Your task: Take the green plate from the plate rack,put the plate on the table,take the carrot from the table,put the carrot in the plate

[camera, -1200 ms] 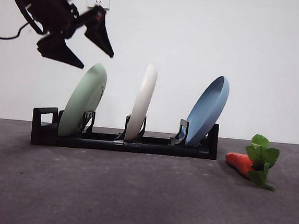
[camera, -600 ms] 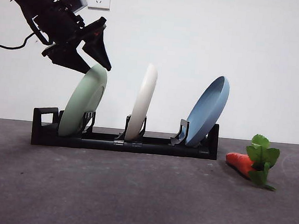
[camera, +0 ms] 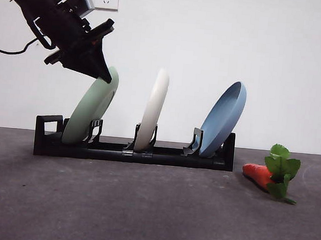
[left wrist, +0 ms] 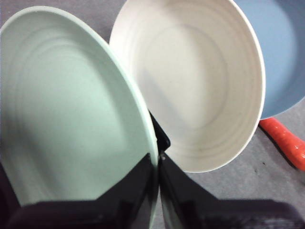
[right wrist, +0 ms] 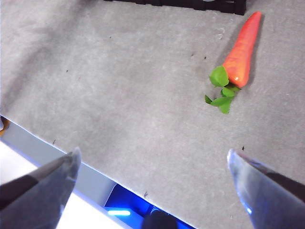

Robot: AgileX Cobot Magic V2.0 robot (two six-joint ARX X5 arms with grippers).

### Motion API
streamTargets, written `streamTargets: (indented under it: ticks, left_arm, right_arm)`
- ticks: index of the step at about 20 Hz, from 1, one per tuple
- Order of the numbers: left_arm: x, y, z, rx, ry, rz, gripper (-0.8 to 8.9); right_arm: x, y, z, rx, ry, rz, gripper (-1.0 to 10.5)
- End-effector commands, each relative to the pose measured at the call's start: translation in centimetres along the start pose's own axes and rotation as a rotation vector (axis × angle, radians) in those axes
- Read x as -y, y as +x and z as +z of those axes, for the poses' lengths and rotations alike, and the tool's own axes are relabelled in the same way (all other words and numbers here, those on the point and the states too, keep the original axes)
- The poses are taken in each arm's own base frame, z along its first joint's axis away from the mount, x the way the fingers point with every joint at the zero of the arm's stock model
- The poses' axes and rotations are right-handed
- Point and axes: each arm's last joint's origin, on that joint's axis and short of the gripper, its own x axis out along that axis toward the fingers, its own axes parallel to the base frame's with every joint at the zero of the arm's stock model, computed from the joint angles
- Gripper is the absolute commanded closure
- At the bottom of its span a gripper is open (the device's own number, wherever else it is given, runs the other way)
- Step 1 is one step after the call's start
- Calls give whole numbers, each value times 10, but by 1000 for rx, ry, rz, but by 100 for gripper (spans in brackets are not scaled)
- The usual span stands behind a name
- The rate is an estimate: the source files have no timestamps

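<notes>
The green plate [camera: 88, 111] stands tilted in the left slot of the black plate rack [camera: 129, 151]. My left gripper [camera: 100, 72] comes in from the upper left and is shut on the plate's top rim. In the left wrist view its two jaws [left wrist: 157, 162] pinch the rim of the green plate [left wrist: 66, 109]. The carrot [camera: 259, 175] lies on the table [camera: 141, 208] to the right of the rack, leaves toward the front. My right gripper [right wrist: 153, 153] is open and empty, high above the table, with the carrot [right wrist: 240, 47] some way off from it.
A cream-white plate [camera: 153, 108] stands in the rack's middle slot and a blue plate [camera: 222, 120] in the right slot. Both show close behind the green plate in the left wrist view, white [left wrist: 190, 81] and blue [left wrist: 281, 47]. The table's edge [right wrist: 95, 167] runs under the right gripper.
My left gripper has come down and to the right onto the green plate's top rim and shut on it. The plate's top has shifted slightly to the right.
</notes>
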Motion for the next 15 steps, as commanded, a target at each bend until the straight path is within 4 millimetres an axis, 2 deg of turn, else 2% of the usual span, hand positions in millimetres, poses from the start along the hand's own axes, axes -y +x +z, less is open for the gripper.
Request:
streamTargets:
  ticks: [1, 9, 15]
  left_arm:
    - [-2, 3, -1, -1, -10, 4, 822]
    - [-4, -6, 9, 83, -115, -124, 822]
    - [13, -42, 27, 175, -59, -152, 821]
  right_arm:
    - [0, 0, 1, 4, 2, 2, 320]
    - [0, 0, 1, 4, 2, 2, 320]
    - [0, 0, 1, 4, 2, 2, 320]
